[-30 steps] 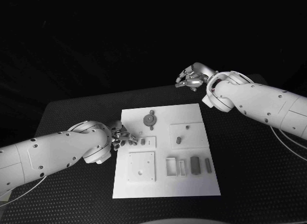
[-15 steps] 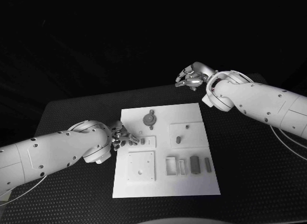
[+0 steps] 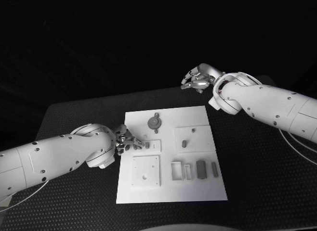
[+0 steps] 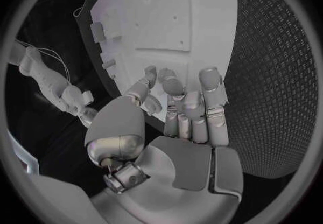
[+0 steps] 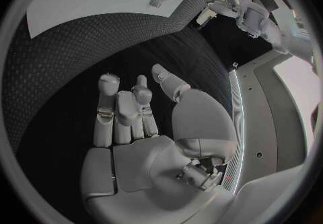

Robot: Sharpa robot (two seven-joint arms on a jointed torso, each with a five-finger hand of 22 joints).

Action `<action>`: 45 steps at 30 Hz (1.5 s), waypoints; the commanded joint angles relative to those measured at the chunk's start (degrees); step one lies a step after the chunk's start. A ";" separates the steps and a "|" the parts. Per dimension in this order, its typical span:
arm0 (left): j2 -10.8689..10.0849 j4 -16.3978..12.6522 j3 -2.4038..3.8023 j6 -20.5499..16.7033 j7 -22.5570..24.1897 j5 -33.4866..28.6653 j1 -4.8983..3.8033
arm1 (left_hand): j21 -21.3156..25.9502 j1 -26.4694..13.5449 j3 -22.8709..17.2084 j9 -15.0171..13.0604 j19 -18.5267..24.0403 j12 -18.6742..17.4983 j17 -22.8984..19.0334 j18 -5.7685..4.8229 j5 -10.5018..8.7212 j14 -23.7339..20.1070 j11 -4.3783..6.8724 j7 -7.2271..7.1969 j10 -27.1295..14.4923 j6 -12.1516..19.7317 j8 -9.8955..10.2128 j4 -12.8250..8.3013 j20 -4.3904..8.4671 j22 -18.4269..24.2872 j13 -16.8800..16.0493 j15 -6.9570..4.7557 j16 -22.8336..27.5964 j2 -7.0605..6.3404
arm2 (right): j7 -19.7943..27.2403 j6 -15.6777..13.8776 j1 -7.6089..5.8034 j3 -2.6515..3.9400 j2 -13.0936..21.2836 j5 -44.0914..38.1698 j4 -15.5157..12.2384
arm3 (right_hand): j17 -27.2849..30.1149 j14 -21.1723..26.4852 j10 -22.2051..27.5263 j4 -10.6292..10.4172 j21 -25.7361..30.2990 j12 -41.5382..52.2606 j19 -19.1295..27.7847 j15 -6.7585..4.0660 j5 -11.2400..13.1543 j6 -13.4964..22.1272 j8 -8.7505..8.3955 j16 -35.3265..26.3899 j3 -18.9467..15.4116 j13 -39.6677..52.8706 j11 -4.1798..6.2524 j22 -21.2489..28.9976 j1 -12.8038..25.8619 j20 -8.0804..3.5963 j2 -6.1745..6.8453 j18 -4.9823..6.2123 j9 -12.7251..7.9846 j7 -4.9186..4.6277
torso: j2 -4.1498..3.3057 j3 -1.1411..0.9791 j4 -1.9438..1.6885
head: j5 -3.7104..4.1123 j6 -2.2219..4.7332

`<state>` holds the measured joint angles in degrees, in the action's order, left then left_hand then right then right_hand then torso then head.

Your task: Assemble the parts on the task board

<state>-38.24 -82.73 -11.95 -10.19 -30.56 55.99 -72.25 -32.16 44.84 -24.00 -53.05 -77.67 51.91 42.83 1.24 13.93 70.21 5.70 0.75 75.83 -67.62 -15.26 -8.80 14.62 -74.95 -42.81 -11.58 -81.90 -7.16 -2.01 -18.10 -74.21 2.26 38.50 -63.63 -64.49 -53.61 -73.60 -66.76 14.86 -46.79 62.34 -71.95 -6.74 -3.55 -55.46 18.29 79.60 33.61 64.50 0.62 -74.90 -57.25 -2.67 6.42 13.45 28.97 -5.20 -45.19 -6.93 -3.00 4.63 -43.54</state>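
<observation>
With left hand (image 3: 128, 142) at its left edge, task board (image 3: 193, 187) beside fingers

Left hand (image 4: 182, 127) mid-frame, fingers apart, holding nothing, tips over edge of task board (image 4: 195, 25); board w/ small parts (image 4: 99, 31) along its edge; table (image 4: 269, 73) beside.

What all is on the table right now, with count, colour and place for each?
table: one, black, under everything.
board: one, white, mid-table.
round part: one, grey, board's far end.
slim parts: a few, grey, board's near right; exact count unclear.
left robot hand: silver, at the board's left edge, fingers beside a small part.
right robot hand: silver, beyond the board's far right corner, holding nothing.
</observation>
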 commanded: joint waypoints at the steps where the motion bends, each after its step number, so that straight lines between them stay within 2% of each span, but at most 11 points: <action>1: 0.12 -0.08 0.00 0.71 0.14 -0.02 0.01 | 0.16 0.09 -0.15 -0.10 0.42 -0.12 0.03 1.07 0.07 -0.16 0.01 -0.15 -0.42 0.14 0.40 -0.11 0.04 -0.91 -0.12 -0.15 0.19 0.77 | 0.48 0.43 0.02 0.03 0.01 0.05 -0.06 | -0.07 0.04 0.12 -0.26 0.20 -0.03 0.00 -0.16 0.18 -0.15 -0.20 -0.22 -0.01 -0.05 0.07 -1.06 0.45 -0.52 -0.06 1.55 0.09 -0.60 | 0.02 -0.02 -1.19 | 0.05 -0.09; 3: 0.11 -0.01 0.00 0.64 0.14 -0.17 0.01 | 0.13 0.46 -0.18 -0.18 0.40 -0.09 0.05 1.04 0.40 -0.14 0.02 -0.12 -0.40 0.09 0.48 -0.51 0.02 -0.95 -0.16 -0.14 0.17 1.36 | 0.48 0.44 0.02 0.03 0.01 0.05 -0.06 | -0.07 0.04 0.11 -0.25 0.20 -0.03 0.00 -0.16 0.18 -0.15 -0.20 -0.22 0.00 -0.05 0.07 -1.06 0.44 -0.52 -0.06 1.55 0.09 -0.60 | 0.01 -0.03 -1.20 | 0.05 -0.10; 5: 0.08 0.03 0.00 0.62 0.14 -0.52 0.01 | 0.07 1.45 -0.29 -0.31 0.37 -0.06 0.09 0.98 1.32 -0.11 0.02 -0.07 -0.39 -0.01 0.61 -1.61 -0.02 -1.01 -0.23 -0.11 0.14 2.63 | 0.48 0.46 0.02 0.03 0.03 0.05 -0.08 | -0.07 0.04 0.11 -0.25 0.20 -0.03 0.00 -0.16 0.18 -0.15 -0.21 -0.22 0.00 -0.05 0.07 -1.06 0.44 -0.52 -0.06 1.55 0.09 -0.60 | 0.01 -0.03 -1.19 | 0.07 -0.11; 10: 0.04 -0.09 0.01 0.27 0.35 -1.06 0.01 | -0.10 4.05 -0.95 -0.60 0.28 -0.03 0.13 0.87 5.17 -0.02 -0.04 -0.05 -0.29 -0.24 0.91 -4.68 -0.06 -1.05 -0.32 -0.06 0.12 5.78 | 0.48 0.46 0.02 0.03 0.05 0.05 -0.05 | -0.08 0.04 0.11 -0.24 0.20 -0.03 -0.01 -0.16 0.18 -0.15 -0.21 -0.22 0.00 -0.05 0.07 -1.07 0.43 -0.52 -0.07 1.55 0.10 -0.60 | -0.01 0.01 -1.20 | 0.07 -0.17; 11: 0.05 -0.14 0.01 0.35 0.42 -1.06 0.01 | -0.07 5.49 -2.84 -0.63 0.16 -0.05 0.10 0.83 3.72 0.10 -0.02 -0.07 -0.20 -0.42 1.03 -4.76 -0.10 -0.96 -0.29 -0.08 0.15 6.10 | 0.49 0.45 0.02 0.03 0.04 0.05 -0.04 | -0.08 0.03 0.11 -0.24 0.20 -0.03 -0.01 -0.16 0.18 -0.15 -0.21 -0.22 0.01 -0.05 0.07 -1.07 0.43 -0.52 -0.07 1.55 0.10 -0.60 | 0.00 0.00 -1.20 | 0.06 -0.15; 19: 0.07 -0.09 0.02 0.07 0.87 -1.21 0.01 | -0.21 7.41 -5.57 -0.83 -0.01 -0.04 0.12 0.68 5.67 0.23 -0.13 -0.01 -0.07 -0.66 1.36 -5.87 -0.19 -1.03 -0.26 0.03 0.14 7.15 | 0.49 0.44 0.02 0.03 0.00 0.05 0.01 | -0.08 0.03 0.10 -0.24 0.20 -0.02 -0.01 -0.16 0.18 -0.16 -0.21 -0.22 0.01 -0.06 0.07 -1.07 0.43 -0.52 -0.08 1.55 0.11 -0.60 | -0.02 0.01 -1.22 | 0.09 -0.23; 30: -0.04 0.60 0.03 -0.55 0.49 -1.07 0.01 | -0.35 8.63 -6.55 -1.11 -0.13 -0.01 0.17 0.59 5.51 0.30 -0.15 0.00 0.04 -0.84 1.43 -6.70 -0.23 -1.05 -0.24 0.06 0.07 8.16 | 0.49 0.42 0.02 0.03 -0.05 0.05 0.09 | -0.08 0.02 0.09 -0.23 0.20 -0.02 -0.02 -0.16 0.19 -0.16 -0.21 -0.22 0.00 -0.06 0.07 -1.07 0.43 -0.53 -0.07 1.55 0.13 -0.59 | -0.03 0.02 -1.21 | 0.03 -0.29; 45: -0.11 2.53 0.05 3.12 0.37 -1.07 -0.01 | -0.45 9.10 -6.69 -1.32 -0.21 0.02 0.22 0.52 5.25 0.38 -0.12 -0.03 0.14 -0.96 1.40 -7.12 -0.28 -1.07 -0.24 0.05 -0.01 8.04 | 0.51 0.42 0.02 0.03 -0.05 0.05 0.13 | -0.09 0.02 0.09 -0.24 0.21 -0.02 -0.03 -0.16 0.19 -0.16 -0.23 -0.22 -0.01 -0.06 0.07 -1.07 0.46 -0.52 -0.05 1.55 0.14 -0.60 | 0.01 0.00 -1.19 | 0.01 -0.40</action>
<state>-38.25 -80.57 -11.81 -8.98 -29.92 54.83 -72.31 -32.38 49.93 -28.29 -54.27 -77.58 51.91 43.00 0.88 19.34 70.30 5.62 0.68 75.76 -68.34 -13.49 -13.41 14.52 -74.91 -43.02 -11.30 -81.90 -2.54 -2.00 -18.10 -74.21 2.26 38.49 -63.62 -64.36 -53.64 -73.69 -66.76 14.86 -46.79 62.35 -71.96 -6.64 -3.55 -55.44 18.29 79.60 33.61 64.50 0.62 -74.90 -57.25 -2.90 6.42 13.46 29.06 -5.22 -45.19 -6.92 -3.00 4.63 -43.92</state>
